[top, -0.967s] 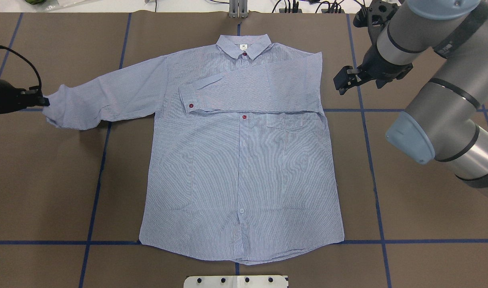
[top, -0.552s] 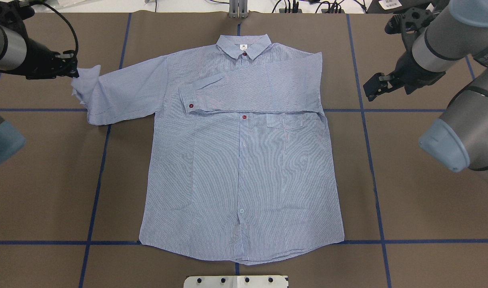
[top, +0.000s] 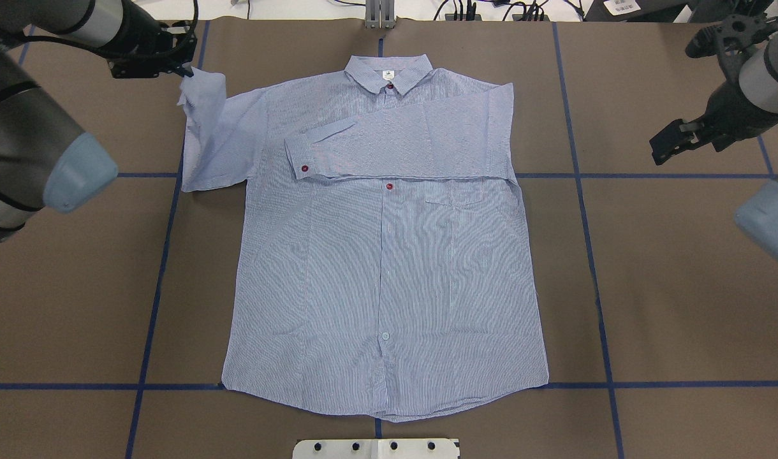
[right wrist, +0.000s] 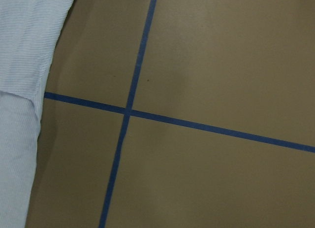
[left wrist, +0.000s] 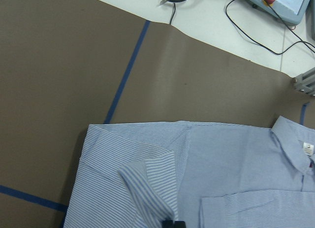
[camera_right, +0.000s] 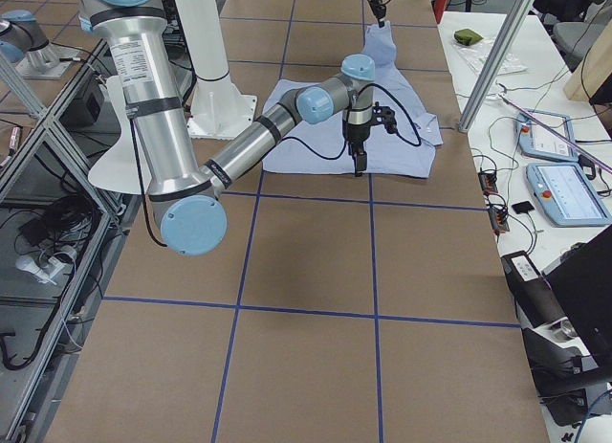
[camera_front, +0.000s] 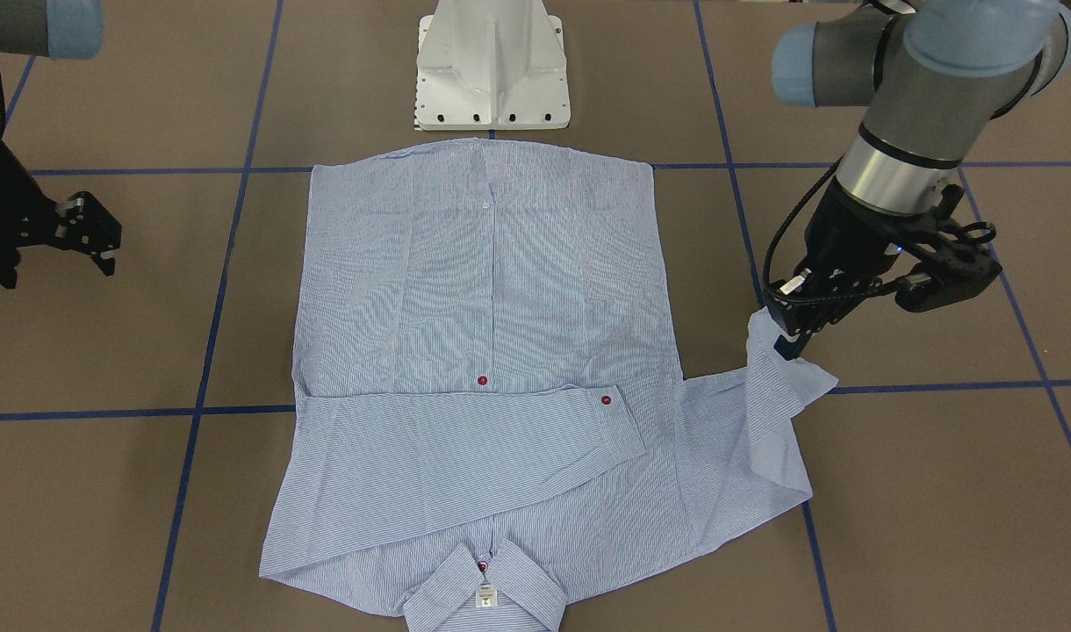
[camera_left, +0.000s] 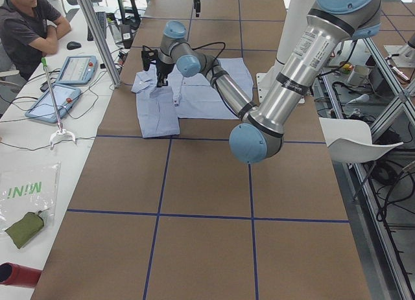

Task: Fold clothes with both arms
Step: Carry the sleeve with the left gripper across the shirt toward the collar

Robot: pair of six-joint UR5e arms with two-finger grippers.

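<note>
Left pincer (camera_front: 788,341) tips half buried in lifted cuff (top: 205,89), clamped on it. Right pincer (camera_front: 97,241) agape, empty, clear of cloth. Striped shirt (top: 389,274) lies flat, front up, centred on brown surface (top: 682,306); other sleeve (top: 389,143) folded across chest.

Shirt (top: 389,268) on table (top: 682,319), one sleeve (top: 395,150) across chest, left gripper (top: 185,71) at other cuff (top: 203,86)

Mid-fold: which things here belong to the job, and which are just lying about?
Job: light blue striped button-up shirt; left hand, pinching its sleeve cuff; right hand, empty.
Lying about: grey touchscreen tablet; olive green pouch; white plastic chair.
</note>
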